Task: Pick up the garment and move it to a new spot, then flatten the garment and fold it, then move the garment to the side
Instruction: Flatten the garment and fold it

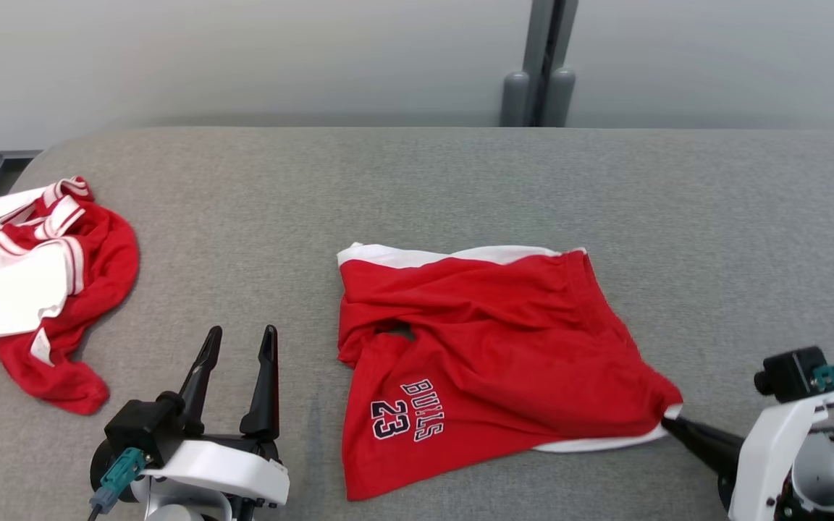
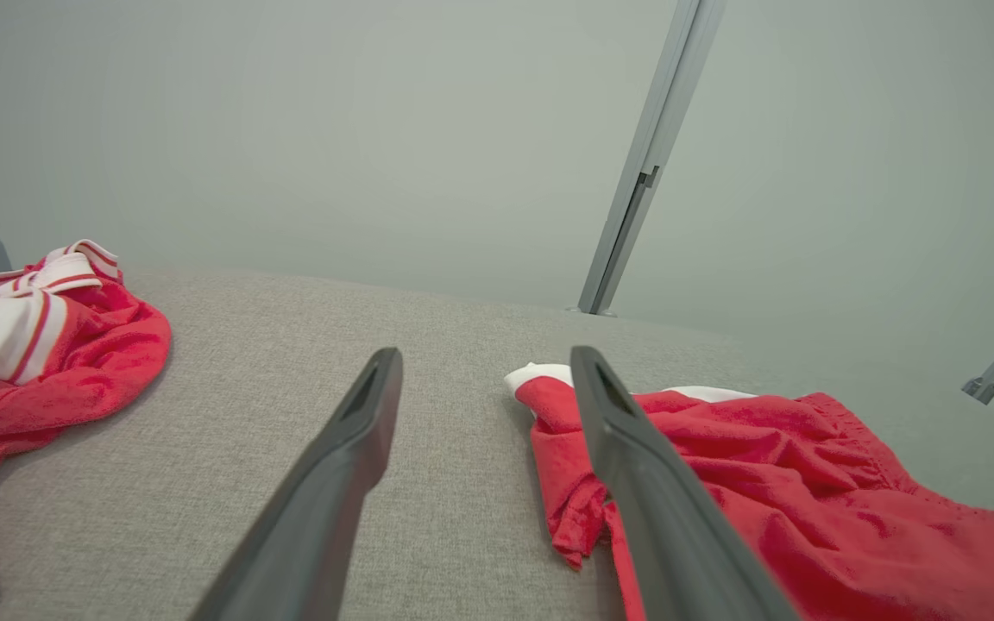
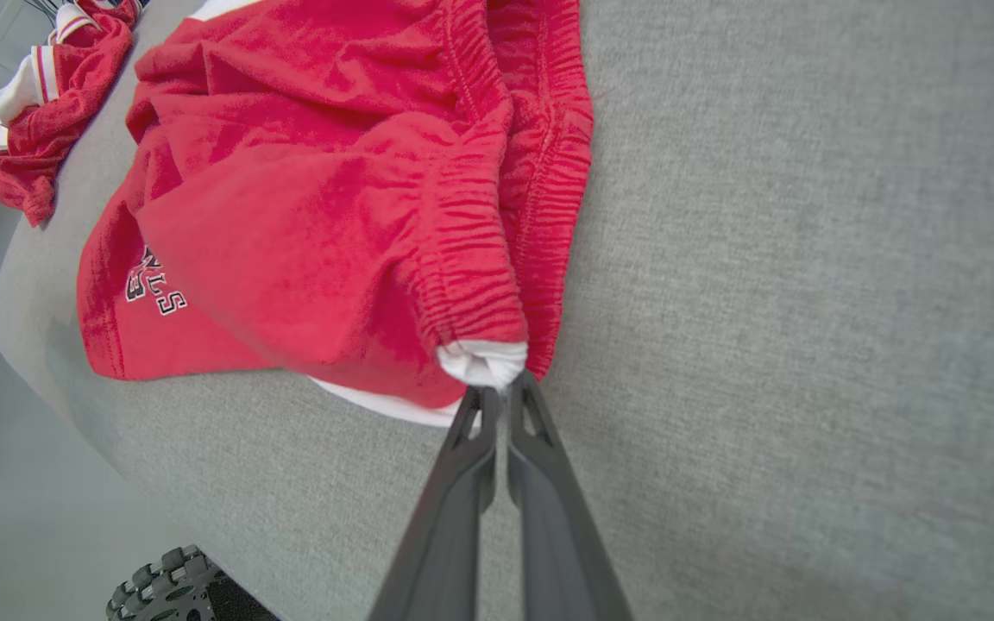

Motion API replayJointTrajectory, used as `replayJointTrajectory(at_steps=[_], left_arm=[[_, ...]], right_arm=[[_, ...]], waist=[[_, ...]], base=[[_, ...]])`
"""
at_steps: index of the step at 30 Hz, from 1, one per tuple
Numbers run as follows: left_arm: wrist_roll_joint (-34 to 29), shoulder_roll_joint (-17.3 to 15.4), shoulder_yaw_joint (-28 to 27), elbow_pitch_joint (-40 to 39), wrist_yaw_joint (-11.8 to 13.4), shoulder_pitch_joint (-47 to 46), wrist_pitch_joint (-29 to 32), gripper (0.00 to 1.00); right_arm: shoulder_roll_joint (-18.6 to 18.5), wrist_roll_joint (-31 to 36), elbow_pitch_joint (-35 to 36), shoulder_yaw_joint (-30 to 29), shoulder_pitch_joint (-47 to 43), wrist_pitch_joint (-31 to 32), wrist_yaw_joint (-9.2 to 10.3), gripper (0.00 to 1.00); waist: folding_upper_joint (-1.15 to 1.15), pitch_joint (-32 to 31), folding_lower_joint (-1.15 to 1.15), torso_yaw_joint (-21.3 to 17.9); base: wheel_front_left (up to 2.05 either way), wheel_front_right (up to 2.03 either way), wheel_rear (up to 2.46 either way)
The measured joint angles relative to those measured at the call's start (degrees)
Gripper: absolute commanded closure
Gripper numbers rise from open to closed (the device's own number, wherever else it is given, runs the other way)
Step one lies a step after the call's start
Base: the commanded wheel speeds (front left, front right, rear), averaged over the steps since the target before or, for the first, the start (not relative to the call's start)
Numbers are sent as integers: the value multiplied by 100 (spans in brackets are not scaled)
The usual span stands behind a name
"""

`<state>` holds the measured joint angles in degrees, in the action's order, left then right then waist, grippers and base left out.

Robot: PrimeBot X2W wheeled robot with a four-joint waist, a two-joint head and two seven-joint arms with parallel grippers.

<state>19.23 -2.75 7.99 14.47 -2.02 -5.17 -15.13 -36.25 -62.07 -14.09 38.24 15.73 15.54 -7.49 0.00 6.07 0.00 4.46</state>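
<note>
The garment [image 1: 489, 354] is a pair of red shorts with white trim and "BULLS 23" printed on one leg, lying rumpled in the middle of the grey table [image 1: 417, 181]. My right gripper [image 1: 667, 423] is shut on the shorts' near right corner; in the right wrist view the right gripper [image 3: 497, 388] pinches the white-lined waistband corner of the garment [image 3: 333, 198]. My left gripper [image 1: 239, 340] stands open at the lower left, apart from the shorts. In the left wrist view the left gripper [image 2: 484, 362] holds nothing, with the garment [image 2: 764, 466] past its right finger.
A second red and white garment [image 1: 33, 282] lies crumpled at the table's left end, also seen as a heap [image 2: 40, 345] in the left wrist view. A grey post [image 1: 540, 65] stands behind the table. A wheel [image 3: 169, 586] shows below the table's near edge.
</note>
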Motion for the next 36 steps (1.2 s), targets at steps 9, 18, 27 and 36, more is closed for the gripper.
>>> replayJointTrajectory(at_steps=[9, 18, 27, 36], left_arm=[[-67, -14, -68, 143, -52, 3, -1, 0], [-65, -105, -88, 299, -89, -30, 1, 0], [7, -256, -96, 129, -102, 73, 162, 0], [344, -426, 463, -82, -381, 516, 1704, 0]], right_arm=[[347, 323, 297, -747, -779, 719, 0, 99], [928, 1060, 671, -1638, -1148, 839, 0, 0], [1294, 1720, 1490, -3009, -1399, -16, 0, 0], [2052, 2425, 1590, -3573, -1399, -1172, 1, 0]], waist=[[0, -20, 0, -275], [0, -59, 0, -301], [0, -220, 0, -333], [0, -186, 0, -312]], base=[[0, 0, 0], [0, 0, 0], [0, 0, 0], [0, 0, 0]])
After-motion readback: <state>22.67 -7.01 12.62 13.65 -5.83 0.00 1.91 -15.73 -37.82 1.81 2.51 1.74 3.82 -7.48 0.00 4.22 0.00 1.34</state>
